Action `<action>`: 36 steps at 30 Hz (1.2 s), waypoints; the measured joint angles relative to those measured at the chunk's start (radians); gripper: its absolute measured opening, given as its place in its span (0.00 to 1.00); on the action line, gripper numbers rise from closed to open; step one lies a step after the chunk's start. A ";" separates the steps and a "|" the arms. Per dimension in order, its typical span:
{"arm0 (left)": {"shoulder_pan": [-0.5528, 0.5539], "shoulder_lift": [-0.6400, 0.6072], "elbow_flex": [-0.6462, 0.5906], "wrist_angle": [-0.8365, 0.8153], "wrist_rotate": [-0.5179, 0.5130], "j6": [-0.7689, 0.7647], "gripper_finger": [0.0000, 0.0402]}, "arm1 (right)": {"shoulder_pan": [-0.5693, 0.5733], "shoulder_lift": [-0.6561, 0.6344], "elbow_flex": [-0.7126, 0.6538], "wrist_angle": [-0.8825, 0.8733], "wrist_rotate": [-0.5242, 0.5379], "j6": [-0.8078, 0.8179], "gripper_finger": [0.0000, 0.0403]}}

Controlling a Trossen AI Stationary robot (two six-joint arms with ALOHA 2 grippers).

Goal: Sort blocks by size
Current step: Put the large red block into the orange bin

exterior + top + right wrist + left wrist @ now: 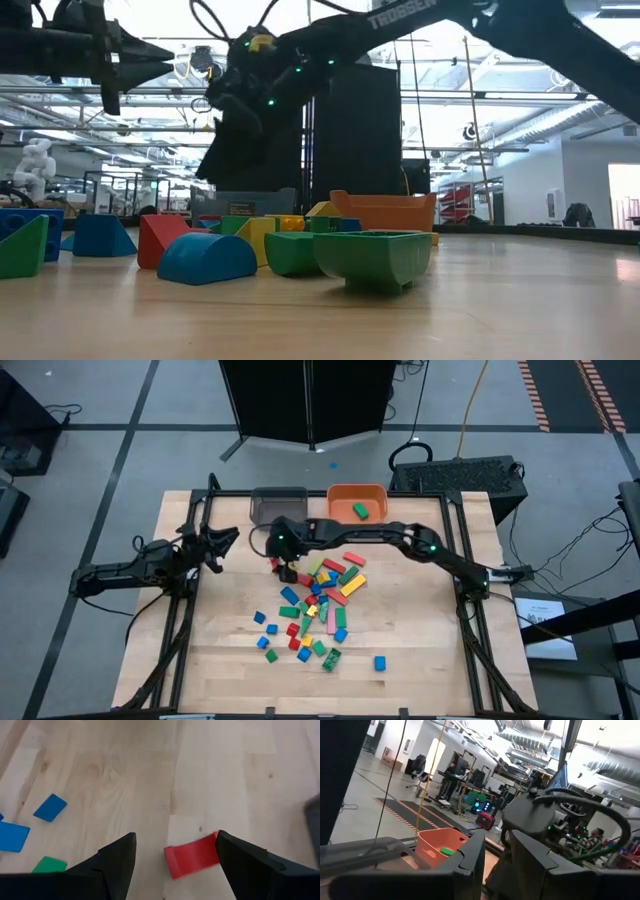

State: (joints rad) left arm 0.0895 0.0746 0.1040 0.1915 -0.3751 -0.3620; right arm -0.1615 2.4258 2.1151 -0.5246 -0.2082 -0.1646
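Observation:
Many small coloured blocks [318,605] lie scattered on the wooden table's middle. My right gripper [284,568] reaches to the pile's far left edge and points down, open. A red block [192,860] lies flat on the table under this gripper; it also shows in the high view [277,564]. My left gripper [218,550] is open and empty above the table's left side, level, pointing toward the right arm. My right gripper is over the red block. In the wrist view one end of the block [212,851] appears right at the inner side of one finger [230,857]; I cannot tell whether they touch. The other finger stands clear of it.
A grey bin [278,505] and an orange bin [345,495] holding a green block [360,510] stand at the table's far edge. A lone blue block [380,662] lies near the front right. Bare wood lies at the near edge and at the right.

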 joint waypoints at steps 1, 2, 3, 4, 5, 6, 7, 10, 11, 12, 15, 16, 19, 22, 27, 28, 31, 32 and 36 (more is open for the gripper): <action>0.000 0.000 0.000 0.000 0.000 0.000 0.24 | 0.004 0.013 0.012 -0.015 0.000 -0.004 0.65; 0.000 0.000 0.000 0.000 0.001 0.000 0.24 | 0.008 0.021 0.016 -0.026 0.000 -0.007 0.65; 0.000 0.000 0.000 -0.001 0.002 0.000 0.24 | 0.011 0.032 0.017 -0.032 0.001 -0.011 0.65; 0.000 0.000 0.000 -0.001 0.003 0.000 0.24 | 0.014 0.035 0.017 -0.039 0.001 -0.013 0.65; 0.000 0.000 0.000 -0.001 0.005 0.000 0.24 | 0.015 0.037 0.017 -0.053 0.002 -0.015 0.65; 0.000 0.000 0.000 -0.001 0.005 0.000 0.24 | 0.018 0.041 0.017 -0.059 0.002 -0.017 0.65; 0.000 0.000 0.000 -0.005 0.005 0.000 0.24 | 0.020 0.045 0.018 -0.054 0.002 -0.024 0.65; 0.000 0.000 0.000 -0.015 0.005 0.000 0.24 | 0.020 0.048 0.019 -0.062 0.017 -0.047 0.62; 0.000 0.000 0.000 -0.023 0.005 0.000 0.24 | 0.020 0.049 0.019 -0.058 0.041 -0.055 0.60; 0.000 0.000 0.000 -0.026 0.005 0.000 0.24 | 0.020 0.052 0.019 -0.054 0.064 -0.064 0.58; 0.000 0.000 0.000 -0.025 0.005 0.000 0.24 | 0.019 0.058 0.019 -0.055 0.100 -0.075 0.52; 0.000 0.000 0.000 -0.026 0.005 0.001 0.24 | 0.019 0.061 0.019 -0.058 0.103 -0.076 0.50; 0.000 0.000 0.000 -0.026 0.005 0.000 0.24 | 0.019 0.077 0.019 -0.041 0.098 -0.075 0.46; 0.000 0.000 0.000 -0.025 0.005 0.000 0.24 | 0.026 0.092 0.018 -0.026 0.100 -0.084 0.43; 0.000 0.000 0.000 -0.027 0.005 0.000 0.24 | 0.032 0.105 0.018 -0.020 0.158 -0.099 0.35; 0.000 0.000 0.000 -0.027 0.005 0.000 0.24 | 0.031 0.107 0.018 -0.031 0.182 -0.099 0.30; 0.000 0.000 0.000 -0.029 0.005 0.000 0.24 | 0.031 0.104 0.020 -0.050 0.217 -0.088 0.11; 0.000 0.000 0.000 -0.028 0.005 0.000 0.24 | 0.030 0.103 0.020 -0.052 0.219 -0.075 0.06; 0.000 0.000 0.000 -0.029 0.005 -0.001 0.24 | 0.028 0.092 0.020 -0.052 0.259 -0.025 0.05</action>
State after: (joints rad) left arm 0.0895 0.0746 0.1040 0.1627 -0.3702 -0.3626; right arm -0.1331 2.5179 2.1346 -0.5765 0.0513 -0.1897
